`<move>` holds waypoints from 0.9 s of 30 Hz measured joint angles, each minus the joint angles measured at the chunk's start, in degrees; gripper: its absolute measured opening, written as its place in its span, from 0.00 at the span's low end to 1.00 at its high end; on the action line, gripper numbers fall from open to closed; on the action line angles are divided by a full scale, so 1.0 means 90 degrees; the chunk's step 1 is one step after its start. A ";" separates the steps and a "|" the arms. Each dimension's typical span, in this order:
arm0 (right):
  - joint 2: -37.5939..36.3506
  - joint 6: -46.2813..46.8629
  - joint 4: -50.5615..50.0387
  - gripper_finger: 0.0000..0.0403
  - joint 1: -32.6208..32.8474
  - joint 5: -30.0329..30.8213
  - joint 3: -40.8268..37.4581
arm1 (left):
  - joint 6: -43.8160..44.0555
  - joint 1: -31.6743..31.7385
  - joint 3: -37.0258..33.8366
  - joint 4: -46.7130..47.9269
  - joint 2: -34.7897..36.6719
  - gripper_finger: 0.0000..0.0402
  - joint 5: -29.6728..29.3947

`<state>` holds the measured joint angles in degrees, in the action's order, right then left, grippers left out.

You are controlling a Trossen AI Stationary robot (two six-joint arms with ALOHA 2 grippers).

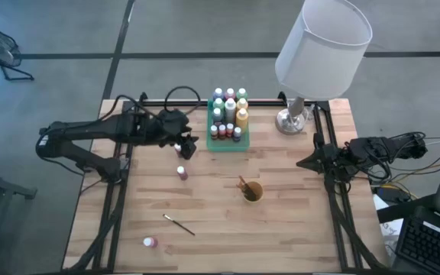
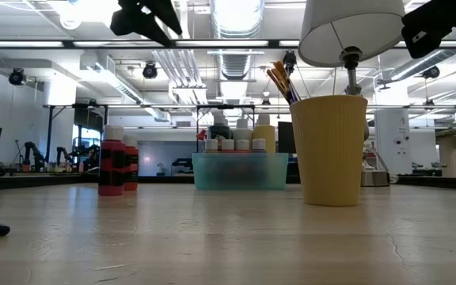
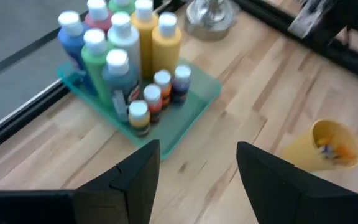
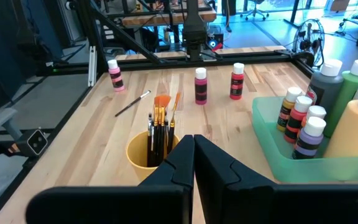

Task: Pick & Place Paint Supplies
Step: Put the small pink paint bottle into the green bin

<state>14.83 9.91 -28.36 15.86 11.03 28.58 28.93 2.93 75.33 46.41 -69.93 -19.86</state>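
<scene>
A: Where's the left gripper (image 1: 187, 145)?
B: Raised over the bench (image 1: 205, 221), just beside the green tray (image 1: 228, 147) — fingers partly open, nothing between them. Right under it stands a red bottle (image 4: 237, 81).
A: And the other loose supplies?
B: A pink bottle (image 1: 181, 173) stands near the middle, another pink bottle (image 1: 150, 242) at the front edge, a paintbrush (image 1: 179, 224) lies flat between them. The rest of the bottles fill the tray; more brushes stand in the yellow cup (image 1: 252, 192).
A: How will the bottles handle?
B: Small, light, rigid plastic, I'd judge — but tall and narrow, so tippy. Take the body below the cap.
A: The right gripper (image 1: 305, 162)?
B: Shut, empty, waiting by the lamp (image 1: 312, 57).
</scene>
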 joint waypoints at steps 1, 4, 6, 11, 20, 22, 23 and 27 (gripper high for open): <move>0.0001 0.0000 0.0000 0.02 0.0000 0.0000 0.0000 | 0.0039 -0.0094 -0.0042 0.0061 0.0000 0.54 -0.0113; 0.0001 0.0000 0.0000 0.02 0.0001 0.0000 0.0000 | 0.0225 -0.0372 -0.0083 0.0354 0.0000 0.54 -0.0562; 0.0001 0.0000 0.0000 0.02 0.0001 0.0000 0.0000 | 0.0423 -0.0537 -0.0083 0.0603 0.0002 0.54 -0.0852; 0.0001 0.0000 0.0000 0.02 0.0002 0.0000 0.0000 | 0.0919 -0.0831 -0.0083 0.1092 0.0061 0.54 -0.0976; 0.0001 0.0000 0.0000 0.02 0.0002 0.0000 0.0000 | 0.1145 -0.1114 -0.0078 0.1214 0.0236 0.54 -0.0974; -0.0001 0.0000 0.0000 0.02 0.0001 0.0000 0.0000 | 0.1175 -0.1142 -0.0078 0.1267 0.0284 0.54 -0.0976; 0.0001 0.0000 0.0000 0.02 0.0000 0.0000 0.0000 | 0.1191 -0.1161 -0.0078 0.1305 0.0316 0.54 -0.0976; 0.0001 0.0002 0.0000 0.02 0.0001 0.0000 0.0000 | 0.1475 -0.1267 -0.0078 0.1645 0.0419 0.54 -0.1002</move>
<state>14.83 9.93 -28.36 15.87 11.03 28.58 42.21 -8.48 74.63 61.22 -66.16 -28.88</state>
